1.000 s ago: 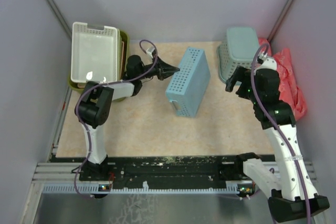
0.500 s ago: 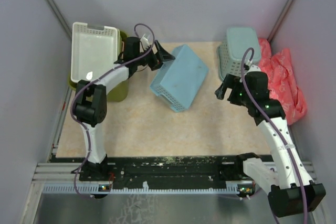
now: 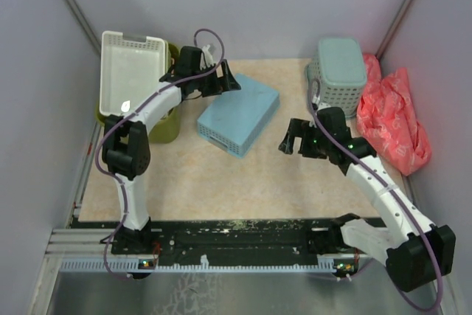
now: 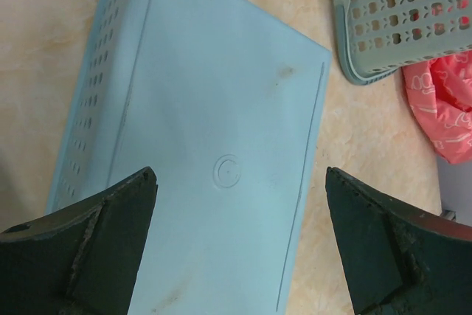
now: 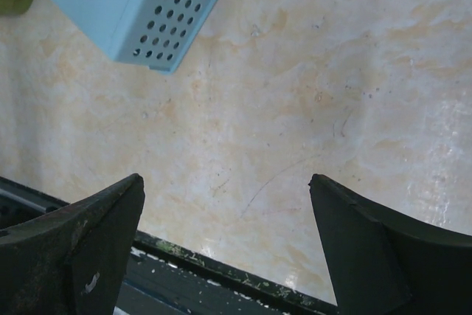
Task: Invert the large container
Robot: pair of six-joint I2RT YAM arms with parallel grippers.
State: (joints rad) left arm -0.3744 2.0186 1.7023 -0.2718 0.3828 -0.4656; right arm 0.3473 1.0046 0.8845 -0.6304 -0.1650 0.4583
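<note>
Green tub (image 3: 168,130), upper left, upright, tray (image 3: 133,82) inside.
Left claw (image 3: 231,82) and right claw (image 3: 289,138) gape wide, empty; lift the tray out first.

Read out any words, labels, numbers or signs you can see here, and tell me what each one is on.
No readable words or numbers in any view.
Light blue basket, upturned base: a moulded ring mark, with no letters legible.
Red bag: faint pale print, too blurred to read.
</note>
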